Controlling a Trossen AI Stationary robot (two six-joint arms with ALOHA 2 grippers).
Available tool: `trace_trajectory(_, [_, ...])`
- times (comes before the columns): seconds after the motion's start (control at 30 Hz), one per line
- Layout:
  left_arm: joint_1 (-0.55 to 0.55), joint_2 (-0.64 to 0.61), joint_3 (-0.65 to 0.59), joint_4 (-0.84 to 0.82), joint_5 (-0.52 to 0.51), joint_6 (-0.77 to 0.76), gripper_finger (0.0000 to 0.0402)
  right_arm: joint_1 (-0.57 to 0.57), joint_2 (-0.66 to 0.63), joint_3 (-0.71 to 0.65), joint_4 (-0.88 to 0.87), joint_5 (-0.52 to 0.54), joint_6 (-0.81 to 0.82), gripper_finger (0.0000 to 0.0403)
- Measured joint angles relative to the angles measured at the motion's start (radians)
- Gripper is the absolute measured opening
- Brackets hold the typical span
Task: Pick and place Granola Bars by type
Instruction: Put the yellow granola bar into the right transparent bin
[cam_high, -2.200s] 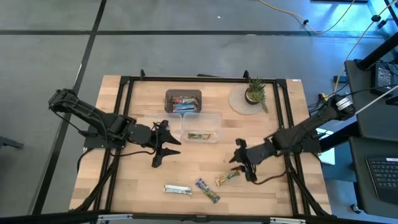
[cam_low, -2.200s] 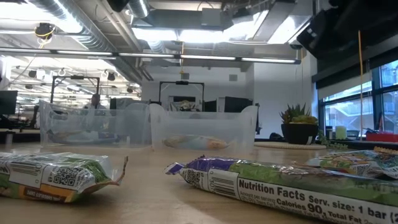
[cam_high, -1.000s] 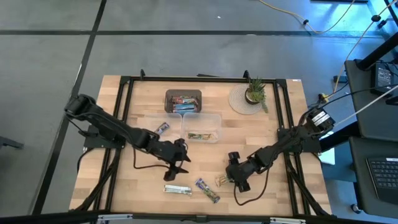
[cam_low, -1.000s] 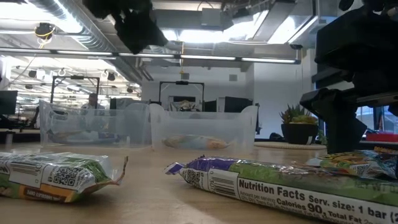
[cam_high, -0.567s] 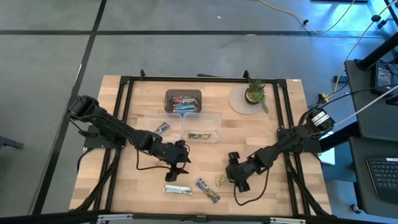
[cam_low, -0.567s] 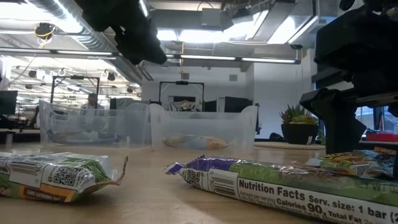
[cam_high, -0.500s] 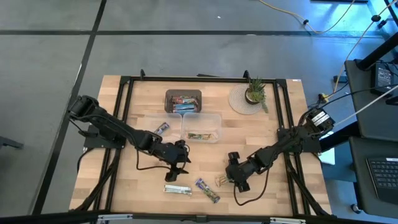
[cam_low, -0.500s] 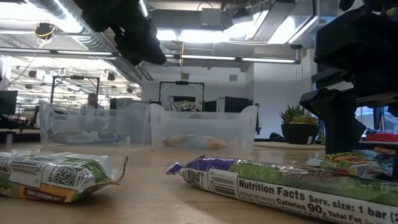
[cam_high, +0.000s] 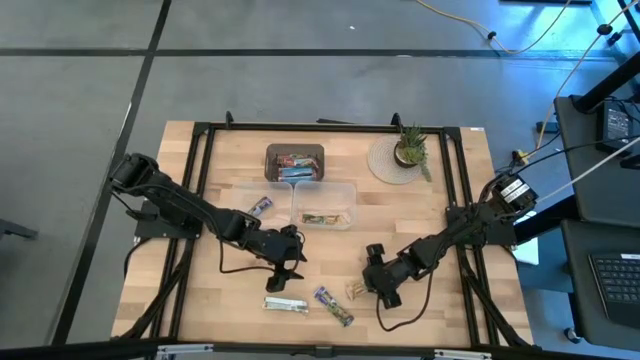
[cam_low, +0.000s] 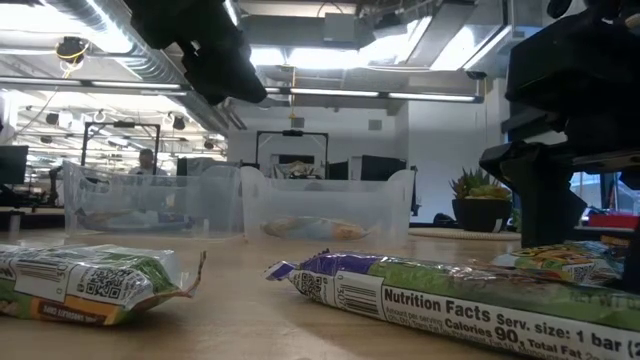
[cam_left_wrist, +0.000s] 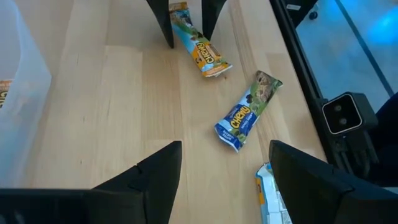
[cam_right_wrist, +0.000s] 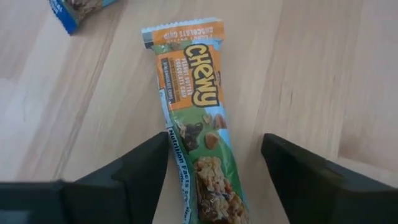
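Three Granola Bars lie near the table's front edge: a silvery one (cam_high: 285, 305), a purple one (cam_high: 333, 307) and an orange-green one (cam_high: 356, 290). My right gripper (cam_right_wrist: 214, 168) is open, low over the orange-green bar (cam_right_wrist: 196, 106), with one finger on each side of the bar's end. My left gripper (cam_high: 287, 272) hangs open above the table's middle with nothing between its fingers (cam_left_wrist: 158, 171). In the left wrist view it faces the purple bar (cam_left_wrist: 247, 111). My right gripper comes at the orange-green bar from above, its fingers on either side of the bar's long edges (cam_right_wrist: 166, 140). One finger (cam_right_wrist: 146, 165) stands right at the wrapper's edge; I cannot tell whether it touches. The bar lies flat on the table.
Two clear tubs (cam_high: 323, 205) stand side by side behind the grippers, one with a green bar, the other with a bluish bar (cam_high: 262, 206). A dark brown tray (cam_high: 295, 163) holding several bars and a potted plant (cam_high: 408, 150) stand farther back. Bare wood lies at the front left.
My left gripper has come down and moved toward the front. My right gripper has come down to the orange-green bar, and no bar has moved.
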Motion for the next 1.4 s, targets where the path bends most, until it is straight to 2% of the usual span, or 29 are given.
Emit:
trace_trajectory(0.37, [0.0, 0.0, 0.0, 0.0, 0.0, -0.003, 0.0235, -0.001, 0.0, 0.0, 0.0, 0.016, 0.001, 0.0178])
trace_trajectory(0.53, [0.0, 0.0, 0.0, 0.0, 0.0, -0.003, 0.0233, -0.001, 0.0, 0.0, -0.001, 0.014, 0.003, 0.0155])
trace_trajectory(0.9, [0.0, 0.0, 0.0, 0.0, 0.004, -0.004, 0.0233, -0.001, 0.0, 0.0, -0.001, 0.009, 0.005, 0.0128])
trace_trajectory(1.07, [0.0, -0.012, 0.0, -0.005, 0.128, -0.046, 0.0234, -0.001, 0.001, 0.017, -0.017, 0.005, 0.013, 0.0118])
trace_trajectory(1.17, [-0.001, -0.029, 0.0, -0.005, 0.174, -0.063, 0.0234, -0.003, -0.005, 0.063, -0.067, -0.011, -0.015, 0.0117])
trace_trajectory(1.4, [0.0, -0.11, 0.0, -0.009, 0.183, -0.095, 0.0233, -0.069, -0.103, 0.247, -0.237, -0.004, -0.105, 0.0117])
